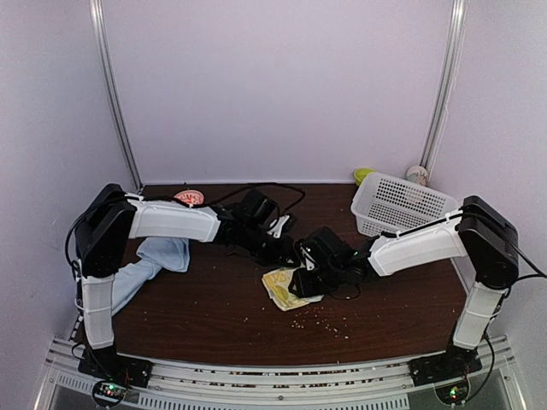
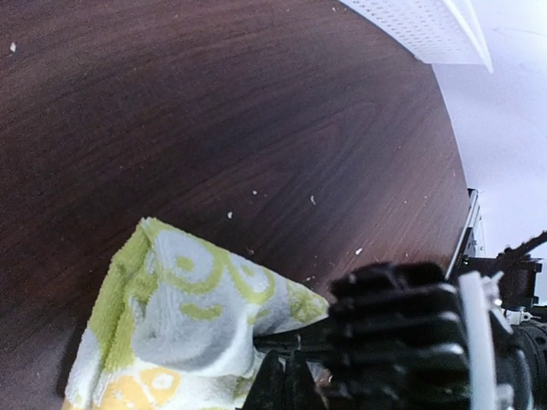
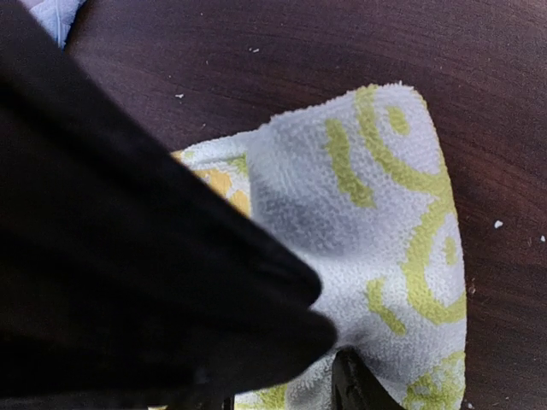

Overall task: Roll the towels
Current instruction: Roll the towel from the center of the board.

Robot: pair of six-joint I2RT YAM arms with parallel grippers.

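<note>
lime-patterned towel (image 1: 286,289): folded, lying mid-table (image 1: 214,316), nearer front edge | pale blue towel (image 1: 158,256): bunched at left edge, hanging over it | left gripper (image 1: 287,250): jaws together, just beside patterned towel's far side | right gripper (image 1: 301,278): down on patterned towel, cannot tell whether clamped or apart | white basket (image 1: 402,203): far right corner

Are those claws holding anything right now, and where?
It cannot be told. The left gripper is shut and the right gripper sits on the patterned towel, but any cloth between their fingers is hidden.
</note>
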